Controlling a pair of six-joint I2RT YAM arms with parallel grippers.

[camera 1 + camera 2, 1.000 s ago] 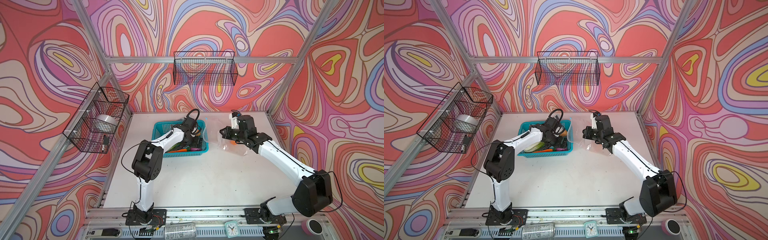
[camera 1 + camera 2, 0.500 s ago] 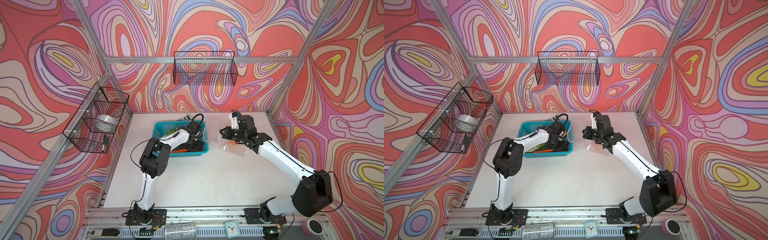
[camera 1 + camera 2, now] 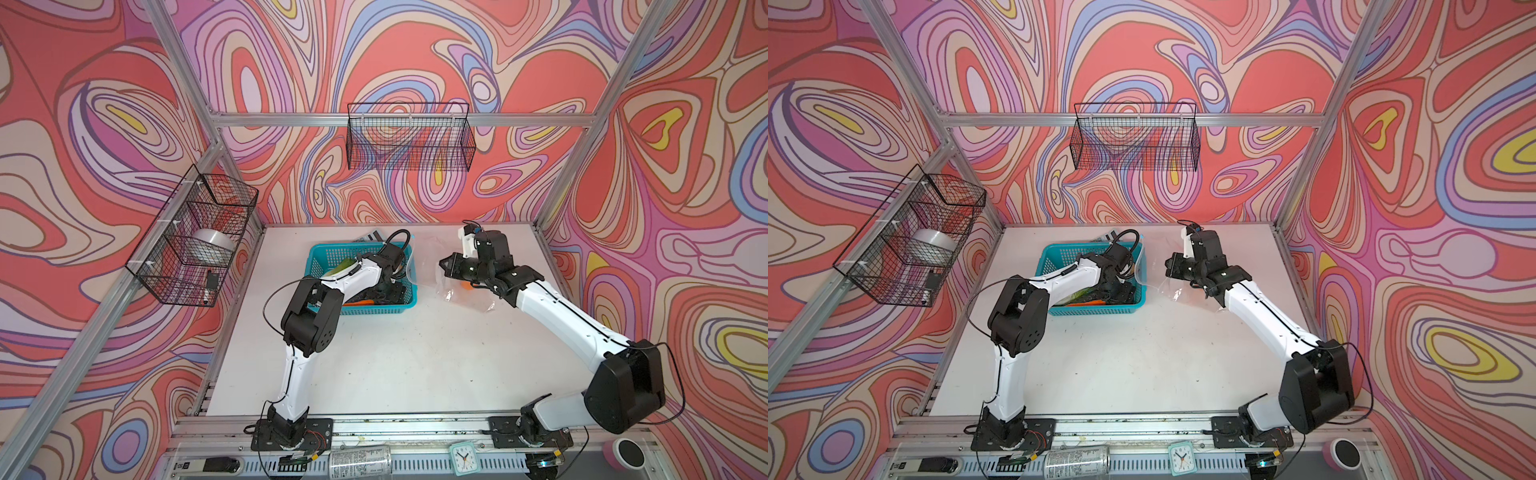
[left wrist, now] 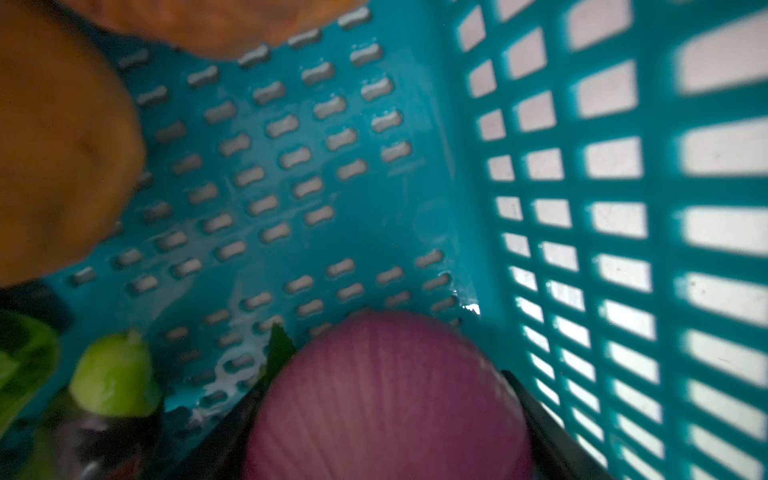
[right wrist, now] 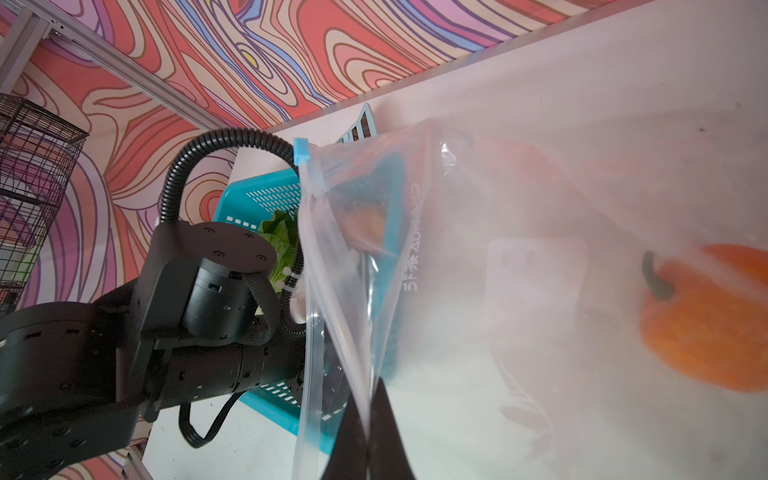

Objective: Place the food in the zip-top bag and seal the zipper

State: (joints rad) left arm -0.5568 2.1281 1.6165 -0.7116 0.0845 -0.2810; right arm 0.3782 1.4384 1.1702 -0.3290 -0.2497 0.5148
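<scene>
The teal basket (image 3: 328,253) holds the food: napa cabbage (image 3: 343,266), carrot (image 3: 361,302) and, in the left wrist view, two tan potatoes (image 4: 54,145) and a green tip (image 4: 112,378). My left gripper (image 4: 386,374) is down in the basket's right end, its dark fingers (image 4: 536,419) pressed against both sides of the purple piece (image 4: 386,424), which rests on the basket floor. My right gripper (image 5: 368,432) is shut on the mouth edge of the zip-top bag (image 5: 519,208), holding it up beside the basket. The zipper (image 5: 311,291) is unsealed, its blue slider (image 5: 301,151) at the far end. An orange bell pepper lies inside the bag.
Black wire baskets hang on the left wall (image 3: 195,237) and the back wall (image 3: 409,137); the left one holds a tape roll (image 3: 214,241). A printed sheet (image 3: 370,237) lies behind the teal basket. A can (image 3: 359,459) and a clock (image 3: 462,453) sit on the front rail.
My left arm sank into the basket's right end. Its jaws narrowed onto the purple piece. The right arm and the bag stayed put.
</scene>
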